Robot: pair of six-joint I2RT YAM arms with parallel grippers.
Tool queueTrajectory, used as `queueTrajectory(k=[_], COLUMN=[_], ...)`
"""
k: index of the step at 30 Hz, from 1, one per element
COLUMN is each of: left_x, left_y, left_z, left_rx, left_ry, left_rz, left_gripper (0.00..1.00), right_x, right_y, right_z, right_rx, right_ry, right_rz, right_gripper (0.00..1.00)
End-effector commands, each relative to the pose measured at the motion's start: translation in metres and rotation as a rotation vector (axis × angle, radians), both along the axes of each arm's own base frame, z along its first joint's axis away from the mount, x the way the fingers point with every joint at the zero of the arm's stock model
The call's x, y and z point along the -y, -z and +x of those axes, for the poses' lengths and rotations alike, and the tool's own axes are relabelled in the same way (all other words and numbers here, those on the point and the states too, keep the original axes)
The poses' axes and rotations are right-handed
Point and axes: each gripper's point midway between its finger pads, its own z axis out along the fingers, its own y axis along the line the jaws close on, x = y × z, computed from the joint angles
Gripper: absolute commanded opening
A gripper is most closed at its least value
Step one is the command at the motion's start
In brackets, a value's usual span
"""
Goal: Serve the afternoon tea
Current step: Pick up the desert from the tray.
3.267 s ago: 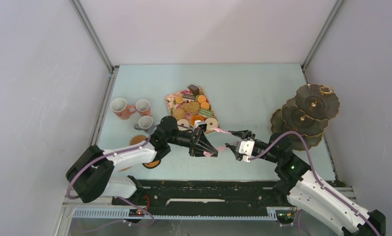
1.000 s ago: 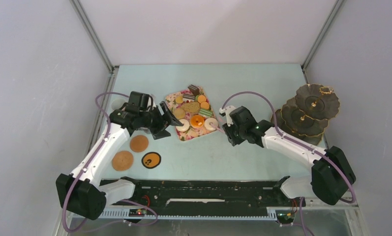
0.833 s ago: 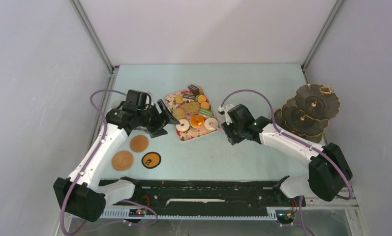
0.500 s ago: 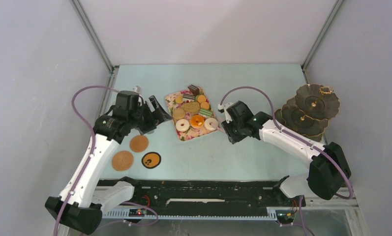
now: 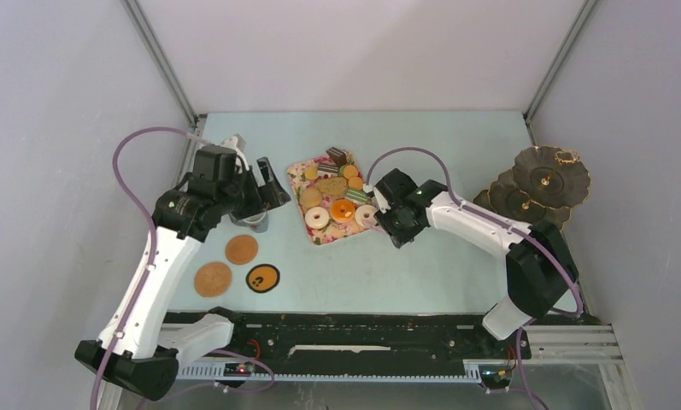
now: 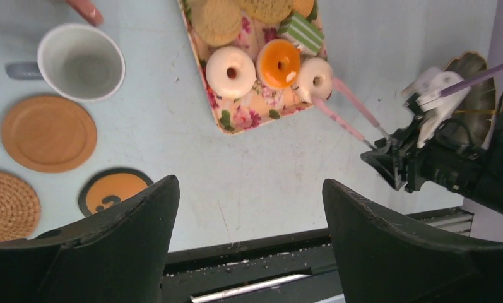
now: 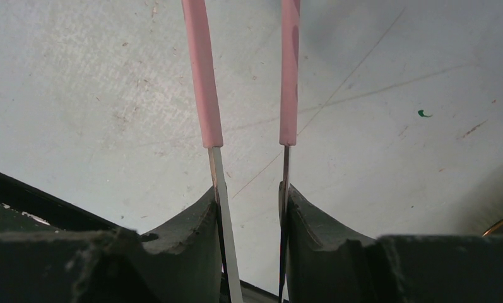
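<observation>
Top view: the left hand, spread wide and empty, hangs above the grey mug. Three coasters lie on the desk nearer the bases. The right hand is at the right edge of the tray, and the stand is far right.

Left wrist: the tips of the tongs touch a small white donut on the tray.

Right wrist: the right hand is narrowed, clamping both arms of the tongs.
</observation>
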Motion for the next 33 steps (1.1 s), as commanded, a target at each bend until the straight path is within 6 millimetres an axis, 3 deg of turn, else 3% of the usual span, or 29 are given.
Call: queueTrajectory(k=[1, 13, 27, 33], left_x=[-0.006, 0.007, 0.006, 0.006], left_y=[-0.027, -0.032, -0.035, -0.035], left_z=[0.016, 0.034, 0.032, 0.031], left_rx=[0.102, 0.121, 0.127, 0.128], left_ry=[0.046, 0.102, 0.106, 0.107], left_rz=[0.083, 0.103, 0.104, 0.105], left_gripper=[0.90, 0.90, 0.91, 0.91], right_x=[0.000, -0.003, -0.026, -0.026], right_y=[-0.012, -0.021, -0.009, -0.002], right_z=[0.010, 0.028, 0.037, 0.039], right_rx=[0.049, 0.128, 0.088, 0.084], right_ry=[-0.035, -0.055, -0.084, -0.076], right_rz=[-0.054, -0.098, -0.031, -0.047], right_gripper=[0.36, 0.50, 0.48, 0.46])
